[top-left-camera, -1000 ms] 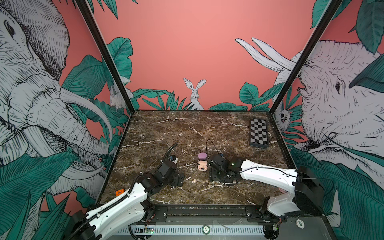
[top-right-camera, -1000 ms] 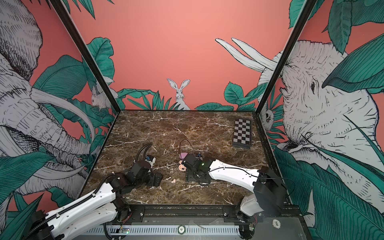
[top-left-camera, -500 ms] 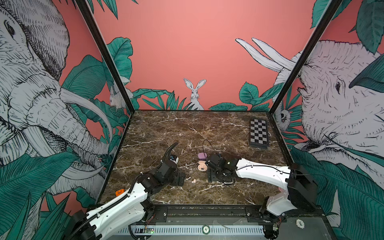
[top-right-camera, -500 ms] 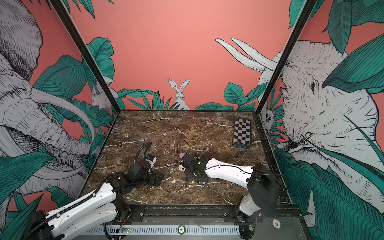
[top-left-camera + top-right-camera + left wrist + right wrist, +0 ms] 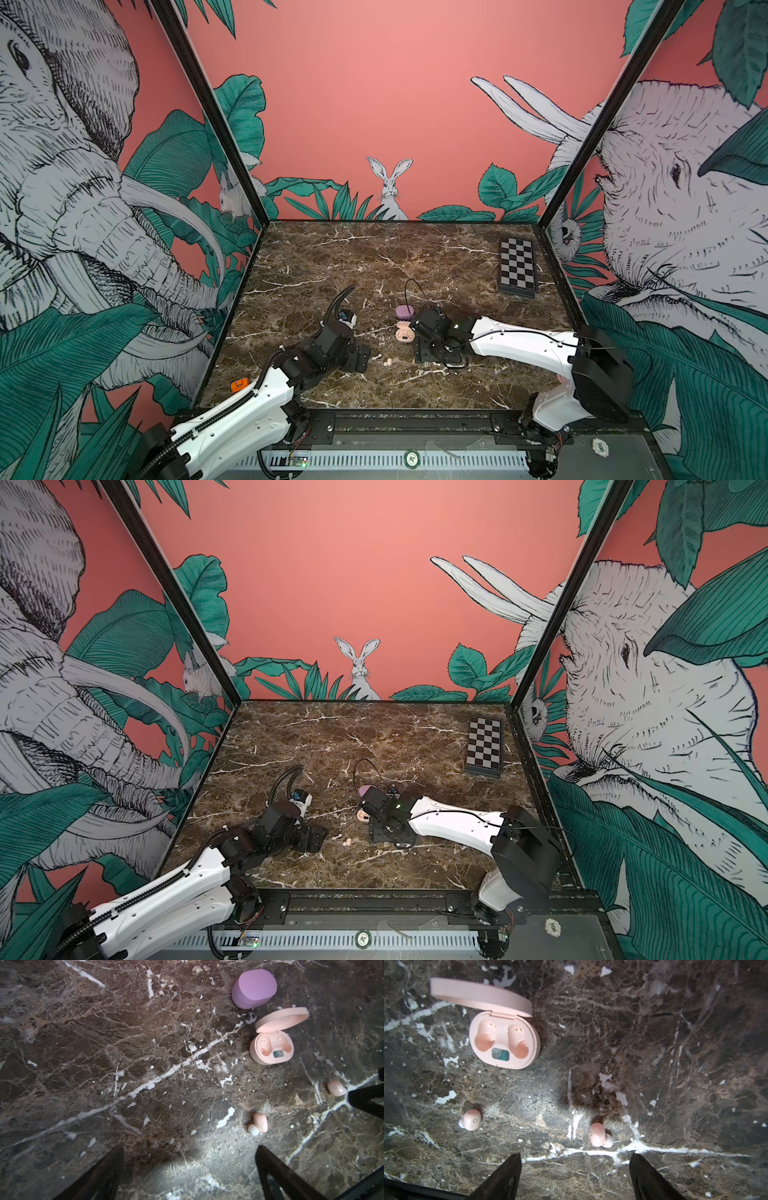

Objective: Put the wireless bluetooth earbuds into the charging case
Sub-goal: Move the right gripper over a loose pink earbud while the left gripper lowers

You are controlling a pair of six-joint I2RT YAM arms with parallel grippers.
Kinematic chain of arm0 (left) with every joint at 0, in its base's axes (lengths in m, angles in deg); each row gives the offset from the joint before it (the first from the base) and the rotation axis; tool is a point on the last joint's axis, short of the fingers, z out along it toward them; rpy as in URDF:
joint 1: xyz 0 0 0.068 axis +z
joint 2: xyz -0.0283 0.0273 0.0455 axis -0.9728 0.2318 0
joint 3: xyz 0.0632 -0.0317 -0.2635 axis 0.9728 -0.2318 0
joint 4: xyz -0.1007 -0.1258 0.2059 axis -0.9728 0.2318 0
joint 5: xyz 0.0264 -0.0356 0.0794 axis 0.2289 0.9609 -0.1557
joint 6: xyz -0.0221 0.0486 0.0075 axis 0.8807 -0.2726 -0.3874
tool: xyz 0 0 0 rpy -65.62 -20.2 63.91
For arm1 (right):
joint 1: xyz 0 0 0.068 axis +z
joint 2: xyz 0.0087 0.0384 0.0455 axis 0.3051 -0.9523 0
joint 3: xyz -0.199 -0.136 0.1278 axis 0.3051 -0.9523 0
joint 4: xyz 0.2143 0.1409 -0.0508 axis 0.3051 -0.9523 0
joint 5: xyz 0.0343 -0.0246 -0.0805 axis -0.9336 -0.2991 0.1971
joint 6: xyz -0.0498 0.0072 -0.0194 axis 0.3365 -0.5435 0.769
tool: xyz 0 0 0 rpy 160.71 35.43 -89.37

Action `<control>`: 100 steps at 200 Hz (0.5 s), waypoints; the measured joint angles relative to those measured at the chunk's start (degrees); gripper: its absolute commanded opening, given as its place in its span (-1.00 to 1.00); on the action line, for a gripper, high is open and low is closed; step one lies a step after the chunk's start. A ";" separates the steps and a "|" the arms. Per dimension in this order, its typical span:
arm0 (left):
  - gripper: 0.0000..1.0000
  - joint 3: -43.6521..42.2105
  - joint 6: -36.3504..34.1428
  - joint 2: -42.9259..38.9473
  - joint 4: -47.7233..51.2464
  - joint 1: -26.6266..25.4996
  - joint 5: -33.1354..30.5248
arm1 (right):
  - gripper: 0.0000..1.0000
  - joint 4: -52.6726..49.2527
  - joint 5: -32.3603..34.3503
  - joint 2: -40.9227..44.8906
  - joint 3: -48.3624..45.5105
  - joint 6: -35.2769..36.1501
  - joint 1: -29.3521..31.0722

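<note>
Lying just ahead of the right gripper (image 5: pixel 575 1159), whose jaws stand wide and empty, a peach earbud (image 5: pixel 600 1135) rests on the marble (image 5: pixel 675 1043), offset toward one finger. Open peach case (image 5: pixel 504 1043) sits farther on, both wells empty. Left gripper (image 5: pixel 189 1157), also wide open and empty, has the second earbud (image 5: pixel 259 1123) just ahead.

Peach case (image 5: pixel 362 815) half hidden behind right end effector (image 5: pixel 384 831).

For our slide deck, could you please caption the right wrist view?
Open peach charging case with empty wells on marble tabletop, two loose peach earbuds beyond the open right end effector.
</note>
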 measured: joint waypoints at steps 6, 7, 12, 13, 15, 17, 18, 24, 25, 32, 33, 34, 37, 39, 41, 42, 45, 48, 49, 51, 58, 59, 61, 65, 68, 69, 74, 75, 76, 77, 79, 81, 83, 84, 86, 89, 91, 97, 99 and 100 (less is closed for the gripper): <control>0.98 -0.04 0.00 -0.11 -0.02 0.00 -0.02 | 0.57 0.13 0.00 -0.17 0.00 0.00 -0.02; 0.98 -0.04 0.00 -0.13 -0.02 0.00 -0.04 | 0.57 0.15 0.00 -0.17 0.00 0.00 -0.02; 0.98 -0.07 -0.02 -0.17 -0.02 0.00 -0.07 | 0.55 0.22 -0.02 -0.28 0.00 0.00 -0.02; 0.98 -0.09 0.00 -0.20 -0.02 0.00 -0.07 | 0.55 0.22 0.00 -0.31 0.00 0.00 -0.02; 0.98 -0.09 0.00 -0.20 -0.04 0.00 -0.09 | 0.55 0.24 0.00 -0.33 0.00 0.00 -0.02; 0.98 -0.09 0.00 -0.22 -0.02 0.00 -0.09 | 0.55 0.26 -0.02 -0.37 0.00 0.00 -0.02; 0.98 -0.09 -0.02 -0.22 -0.02 0.00 -0.09 | 0.55 0.26 -0.02 -0.39 0.00 0.00 -0.02; 0.98 -0.13 -0.02 -0.24 -0.04 0.00 -0.13 | 0.55 0.28 0.00 -0.48 0.00 0.00 -0.02; 0.98 -0.13 -0.02 -0.24 -0.04 0.00 -0.13 | 0.55 0.31 0.00 -0.50 0.00 0.00 -0.02; 0.98 -0.17 0.00 -0.24 -0.04 0.00 -0.13 | 0.55 0.37 0.00 -0.59 0.00 0.00 -0.09; 0.98 -0.20 -0.02 -0.24 -0.04 0.00 -0.13 | 0.55 0.42 0.00 -0.59 0.00 0.00 -0.09; 0.98 -0.20 -0.02 -0.24 -0.04 0.00 -0.13 | 0.55 0.42 0.00 -0.59 0.00 -0.02 -0.09; 0.98 -0.24 -0.02 -0.24 -0.07 0.00 -0.13 | 0.55 0.44 0.00 -0.61 0.00 0.00 -0.09; 0.98 -0.24 0.00 -0.24 -0.07 0.00 -0.13 | 0.55 0.48 0.00 -0.63 0.00 -0.02 -0.09; 0.98 -0.26 -0.02 -0.24 -0.07 0.00 -0.13 | 0.55 0.52 0.00 -0.63 0.00 -0.02 -0.09; 0.98 -0.28 -0.02 -0.24 -0.07 0.00 -0.13 | 0.55 0.52 0.00 -0.63 0.00 -0.02 -0.11; 0.98 -0.28 -0.02 -0.24 -0.07 0.00 -0.13 | 0.55 0.57 0.00 -0.66 0.00 -0.02 -0.13; 0.98 -0.31 -0.02 -0.24 -0.07 0.00 -0.13 | 0.54 0.61 0.00 -0.68 0.00 -0.04 -0.15; 0.98 -0.31 -0.02 -0.24 -0.07 0.00 -0.13 | 0.54 0.63 0.00 -0.68 0.00 -0.04 -0.20; 0.98 -0.31 -0.02 -0.24 -0.07 0.00 -0.13 | 0.54 0.68 0.00 -0.68 0.00 -0.04 -0.22; 0.98 -0.31 0.00 -0.24 -0.09 0.00 -0.13 | 0.54 0.81 -0.04 -0.74 -0.07 -0.24 -0.28; 0.98 -0.31 -0.02 -0.24 -0.09 0.00 -0.15 | 0.54 0.83 -0.04 -0.74 -0.07 -0.24 -0.31; 0.98 -0.31 -0.02 -0.24 -0.09 0.00 -0.13 | 0.54 0.92 -0.07 -0.76 -0.11 -0.26 -0.33; 0.98 -0.31 -0.02 -0.24 -0.09 0.00 -0.15 | 0.54 1.05 -0.11 -0.79 -0.22 -0.33 -0.35; 0.98 -0.31 -0.02 -0.24 -0.09 0.00 -0.15 | 0.53 1.14 -0.17 -0.81 -0.28 -0.46 -0.39; 0.98 -0.31 -0.02 -0.24 -0.09 0.00 -0.15 | 0.53 1.16 -0.20 -0.81 -0.31 -0.46 -0.42; 0.98 -0.31 -0.02 -0.24 -0.09 0.00 -0.15 | 0.53 1.36 -0.26 -0.87 -0.50 -0.52 -0.50; 0.98 -0.31 -0.02 -0.24 -0.09 0.00 -0.15 | 0.52 1.38 -0.26 -0.90 -0.52 -0.55 -0.50; 0.98 -0.31 -0.02 -0.24 -0.09 0.00 -0.15 | 0.52 1.40 -0.28 -0.90 -0.55 -0.57 -0.52; 0.98 -0.31 -0.02 -0.24 -0.09 0.00 -0.15 | 0.52 1.44 -0.31 -0.90 -0.61 -0.61 -0.52; 0.99 -0.31 -0.02 -0.24 -0.09 0.00 -0.15 | 0.52 1.51 -0.33 -0.92 -0.68 -0.68 -0.57; 0.99 -0.31 -0.02 -0.24 -0.09 0.00 -0.15 | 0.51 1.57 -0.42 -0.96 -0.76 -0.68 -0.61; 0.98 -0.31 -0.02 -0.24 -0.09 0.00 -0.15 | 0.50 1.62 -0.44 -0.98 -0.83 -0.72 -0.63; 0.99 -0.31 -0.02 -0.24 -0.09 0.00 -0.15 | 0.50 1.64 -0.46 -1.01 -0.87 -0.76 -0.63; 0.98 -0.31 -0.02 -0.24 -0.09 0.00 -0.15 | 0.50 1.68 -0.48 -1.05 -0.94 -0.79 -0.68; 0.98 -0.31 -0.02 -0.24 -0.11 0.00 -0.15 | 0.49 1.68 -0.48 -1.11 -1.01 -0.83 -0.70; 0.98 -0.31 -0.02 -0.24 -0.11 0.00 -0.15 | 0.49 1.68 -0.55 -1.16 -1.01 -0.94 -0.72; 0.98 -0.31 -0.02 -0.24 -0.11 0.00 -0.15 | 0.48 1.77 -0.63 -1.33 -1.07 -1.01 -0.72; 0.98 -0.31 -0.02 -0.24 -0.11 0.00 -0.15 | 0.48 1.86 -0.68 -1.40 -1.11 -1.05 -0.74; 0.98 -0.31 -0.02 -0.24 -0.11 0.00 -0.15 | 0.48 1.88 -0.68 -1.42 -1.11 -1.09 -0.76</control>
